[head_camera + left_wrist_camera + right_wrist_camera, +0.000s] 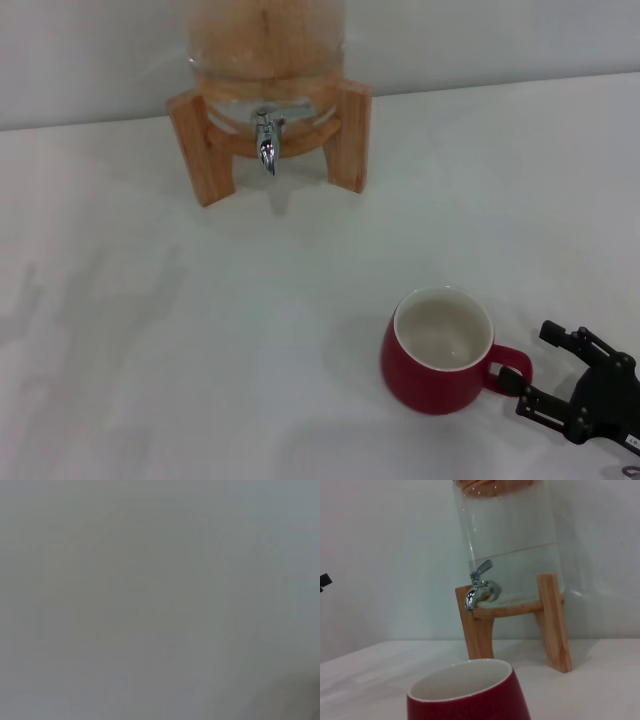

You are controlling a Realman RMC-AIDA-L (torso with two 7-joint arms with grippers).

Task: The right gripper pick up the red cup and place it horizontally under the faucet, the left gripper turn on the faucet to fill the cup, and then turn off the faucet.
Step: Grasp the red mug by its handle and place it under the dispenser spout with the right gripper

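The red cup (pixel 438 352) stands upright on the white table at the front right, white inside, with its loop handle pointing right. My right gripper (pixel 535 368) is open just to the right of it, its fingertips either side of the handle's outer end without closing on it. The faucet (pixel 266 140) hangs at the back, left of centre, on a glass dispenser, far from the cup. The right wrist view has the cup's rim (pixel 465 680) close in front and the faucet (pixel 480 587) beyond. My left gripper shows in no view.
The glass dispenser (pixel 265 40) sits on a wooden stand (pixel 190 150) against the back wall, holding water (pixel 520 575). White table (pixel 200 330) spreads between stand and cup. A small black part (pixel 324 580) pokes in at the right wrist view's edge.
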